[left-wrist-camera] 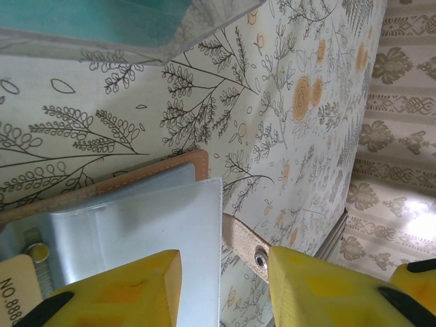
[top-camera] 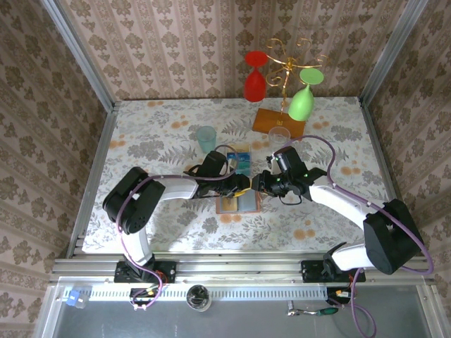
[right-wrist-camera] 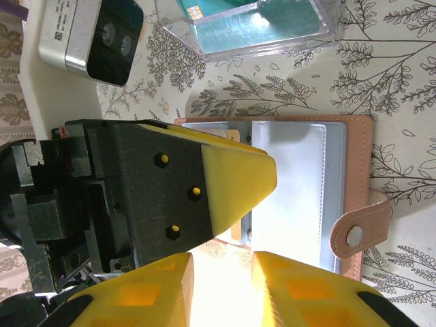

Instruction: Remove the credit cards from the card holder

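Centre of the top view, the card holder lies open and flat on the floral table, tan edge outward and clear sleeves facing up. The left gripper and right gripper meet tip to tip over its upper edge.

Left wrist view: the yellow fingers are partly open, nothing pinched. The holder's sleeve page runs down into the gap between them from the lower left of the frame, and the snap strap lies just beside the right-hand finger.

Right wrist view: its own fingers sit at the bottom edge, parted by a narrow gap with nothing gripped. The holder fills mid-frame above them. One left-gripper finger lies over the holder's left half, the right half is uncovered, and a thin tan card edge peeks out beside the fold.

The credit cards, teal, sit in a clear case on the table just above the holder, apart from both grippers.
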